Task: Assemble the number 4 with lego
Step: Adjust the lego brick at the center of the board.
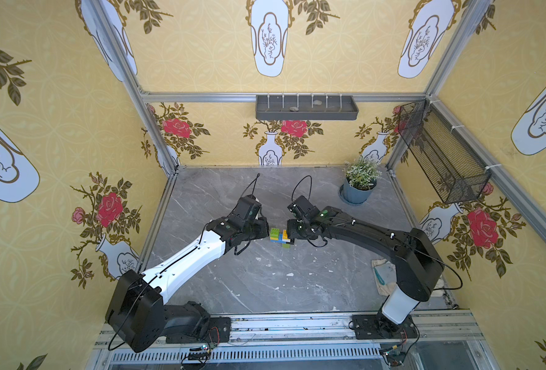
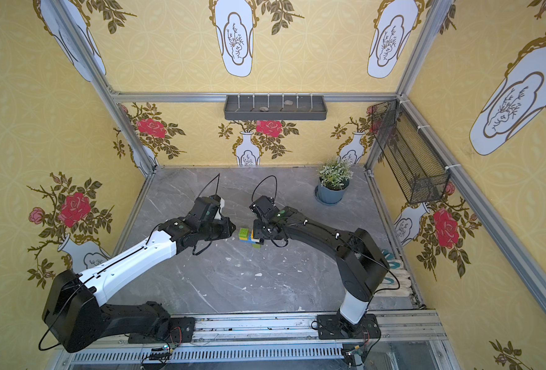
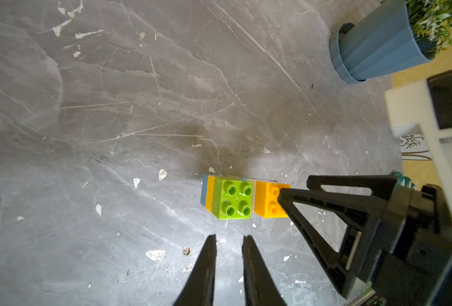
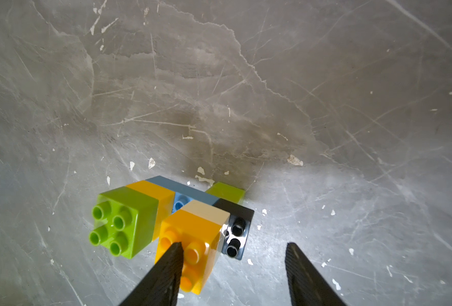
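The number 4 (image 1: 279, 236) (image 2: 249, 237) is a cluster of joined lego lying at mid-table between both arms. In the right wrist view it shows a lime green brick (image 4: 124, 222), a blue bar (image 4: 185, 192), a white brick (image 4: 206, 212), a black brick (image 4: 236, 220), a second green one (image 4: 226, 192) and a yellow brick (image 4: 193, 233). My right gripper (image 4: 234, 246) (image 1: 289, 236) stands open, one fingertip (image 4: 175, 250) over the yellow brick's studs. My left gripper (image 3: 229, 238) (image 1: 266, 232) sits just short of the green brick (image 3: 232, 198), jaws slightly apart, holding nothing.
A potted plant (image 1: 359, 185) (image 3: 373, 47) stands at the back right of the grey marble table (image 1: 265, 282). A grey shelf tray (image 1: 306, 107) hangs on the back wall. A wire basket (image 1: 441, 153) hangs on the right wall. A cloth (image 1: 382, 275) lies beside the right arm's base.
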